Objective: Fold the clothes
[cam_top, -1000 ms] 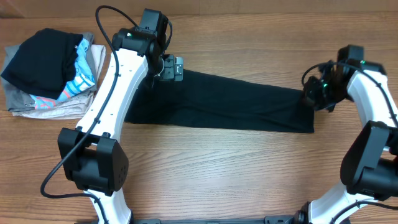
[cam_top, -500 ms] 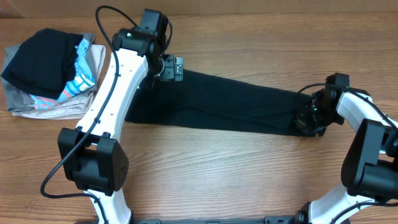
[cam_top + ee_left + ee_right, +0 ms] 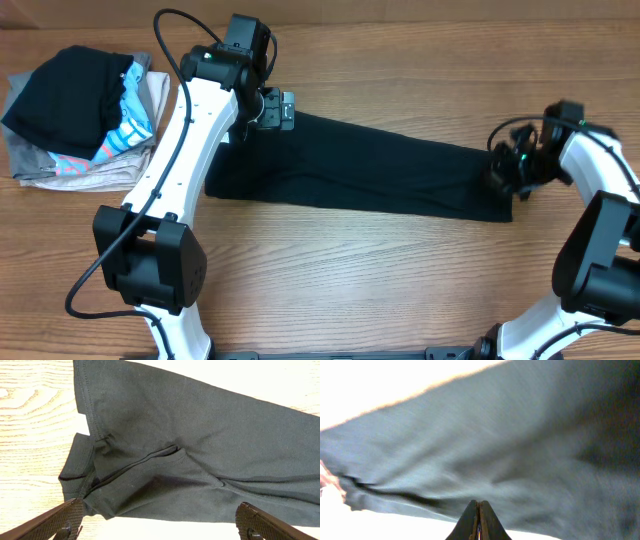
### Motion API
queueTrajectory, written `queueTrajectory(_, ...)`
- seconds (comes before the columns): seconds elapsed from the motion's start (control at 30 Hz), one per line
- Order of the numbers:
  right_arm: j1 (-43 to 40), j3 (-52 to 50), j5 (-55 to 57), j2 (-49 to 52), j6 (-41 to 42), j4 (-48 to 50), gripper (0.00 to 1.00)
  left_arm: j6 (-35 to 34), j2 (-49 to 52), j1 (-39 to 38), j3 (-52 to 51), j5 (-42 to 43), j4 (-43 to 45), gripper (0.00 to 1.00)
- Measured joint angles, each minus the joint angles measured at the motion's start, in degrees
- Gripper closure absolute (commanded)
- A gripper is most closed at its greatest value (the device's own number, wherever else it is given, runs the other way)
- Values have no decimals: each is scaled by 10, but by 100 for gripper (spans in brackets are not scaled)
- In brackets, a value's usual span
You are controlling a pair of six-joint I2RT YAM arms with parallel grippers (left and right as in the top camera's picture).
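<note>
The clothes, a black T-shirt [image 3: 360, 170], lie folded into a long strip across the wooden table [image 3: 350, 270]. A sleeve and hems are bunched at its left end [image 3: 125, 475]. My left gripper [image 3: 272, 110] hovers over that left end, open, its fingers [image 3: 65, 520] spread wide with nothing between them. My right gripper [image 3: 503, 172] is at the strip's right end, shut, its tips [image 3: 478, 505] just above the dark fabric [image 3: 520, 450] near the edge. The shirt's end has followed it, but it lies flat, not pinched.
A pile of other folded garments [image 3: 80, 115], black, grey and turquoise-patterned, sits at the table's far left. The left arm [image 3: 180, 170] crosses over the shirt's left end. Bare wood lies in front of the strip.
My right gripper swung in towards the shirt and down, bunching the right end, then moved back out to the right. The left arm stayed still and open.
</note>
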Motion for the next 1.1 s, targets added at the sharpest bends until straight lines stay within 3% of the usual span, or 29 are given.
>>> queueTrajectory(0.23,0,13,34,0,-4,56,96,0,0,0,0,0,0,0)
queueTrajectory(0.47,0,-80,112,0,16,197,89,0,0,0,0,0,0,0)
queueTrajectory(0.67,2,-127,172,-5,55,290,89,0,1,0,0,0,0,0)
queueTrajectory(0.8,2,-123,185,-5,64,280,84,0,1,0,0,0,0,0)
queueTrajectory(0.97,0,-66,190,-4,70,169,68,0,2,0,0,0,0,0)
queueTrajectory(1.1,1,23,162,-4,69,75,71,0,2,0,0,0,0,0)
